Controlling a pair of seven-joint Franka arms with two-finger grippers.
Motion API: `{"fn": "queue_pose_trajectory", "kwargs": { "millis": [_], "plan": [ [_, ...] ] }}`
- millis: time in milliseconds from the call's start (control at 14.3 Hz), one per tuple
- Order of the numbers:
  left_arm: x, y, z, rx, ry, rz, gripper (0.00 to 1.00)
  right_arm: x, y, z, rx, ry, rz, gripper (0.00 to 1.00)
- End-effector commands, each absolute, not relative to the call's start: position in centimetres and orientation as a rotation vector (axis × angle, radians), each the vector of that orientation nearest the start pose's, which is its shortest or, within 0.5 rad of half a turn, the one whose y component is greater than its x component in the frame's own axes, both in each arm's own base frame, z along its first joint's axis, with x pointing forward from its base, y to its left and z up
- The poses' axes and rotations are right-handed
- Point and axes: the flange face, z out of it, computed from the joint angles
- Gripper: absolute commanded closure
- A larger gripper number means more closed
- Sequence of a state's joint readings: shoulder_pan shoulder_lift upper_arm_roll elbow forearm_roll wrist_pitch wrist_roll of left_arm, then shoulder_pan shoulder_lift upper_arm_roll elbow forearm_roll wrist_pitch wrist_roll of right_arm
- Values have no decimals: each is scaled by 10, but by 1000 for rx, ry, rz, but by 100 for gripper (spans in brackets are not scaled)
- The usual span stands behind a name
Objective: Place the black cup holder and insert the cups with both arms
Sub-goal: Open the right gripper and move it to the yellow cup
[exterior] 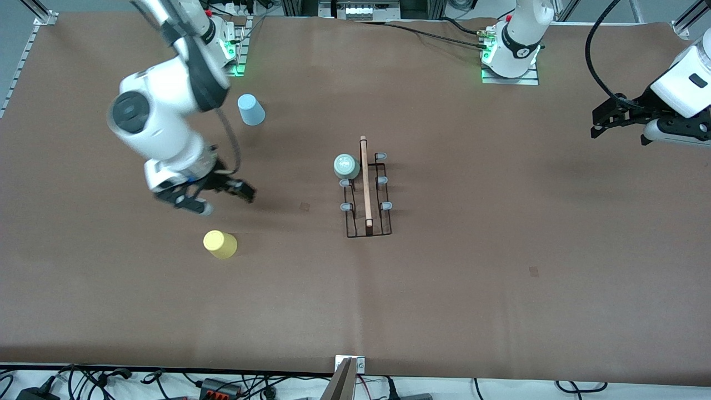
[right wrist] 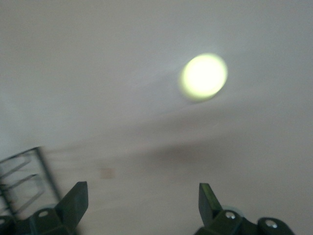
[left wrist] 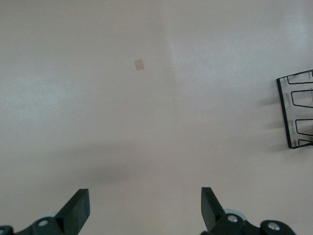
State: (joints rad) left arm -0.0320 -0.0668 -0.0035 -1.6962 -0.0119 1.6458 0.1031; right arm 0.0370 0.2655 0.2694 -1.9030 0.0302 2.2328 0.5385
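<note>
Yellow is the cup that matters now: the yellow cup (exterior: 220, 244) stands mouth down on the brown bench (exterior: 500, 311), toward the right arm's end and nearer to the front camera than the other cups. The right tool (exterior: 228, 201) hangs over the bench just beside this cup, with its fingers spread wide and nothing between them. In the right wrist view the yellow cup (right wrist: 203, 77) shows ahead of the spread right tool (right wrist: 142, 200).

The light blue cup (exterior: 251, 109) also stands mouth down, farther from the front camera and near the right arm's base. At the middle of the bench stands the black cup holder (exterior: 366, 191), already set down with its wooden handle on top. The mint green cup (exterior: 345, 165) sits on one of its pegs, on the side toward the right arm. The left tool (exterior: 619, 130) waits over the left arm's end of the bench, well apart from the holder, open and empty; the left wrist view shows its fingers (left wrist: 78, 205) spread.

I judge the step in hand is the fetching of a second cup, most likely the yellow one. For the next move, you must bring the right tool over the cup, lower it around the tapered wall, and close gently, because the light plastic can slip or tip.
</note>
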Motion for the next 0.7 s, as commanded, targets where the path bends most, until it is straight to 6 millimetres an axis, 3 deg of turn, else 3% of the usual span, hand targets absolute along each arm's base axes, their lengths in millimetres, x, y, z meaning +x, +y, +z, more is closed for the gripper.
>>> {"fn": "queue_pose_trajectory", "kwargs": {
  "millis": [0, 210, 629],
  "plan": [
    [541, -21, 612, -3138, 214, -17, 0, 600, 150, 327, -3049, 224, 45, 0],
    [541, -21, 612, -3138, 212, -17, 0, 608, 140, 277, -3107, 148, -17, 0],
    [539, -21, 612, -3141, 212, 0, 0, 618, 122, 244, -3142, -24, -223, 0]
  ]
}}
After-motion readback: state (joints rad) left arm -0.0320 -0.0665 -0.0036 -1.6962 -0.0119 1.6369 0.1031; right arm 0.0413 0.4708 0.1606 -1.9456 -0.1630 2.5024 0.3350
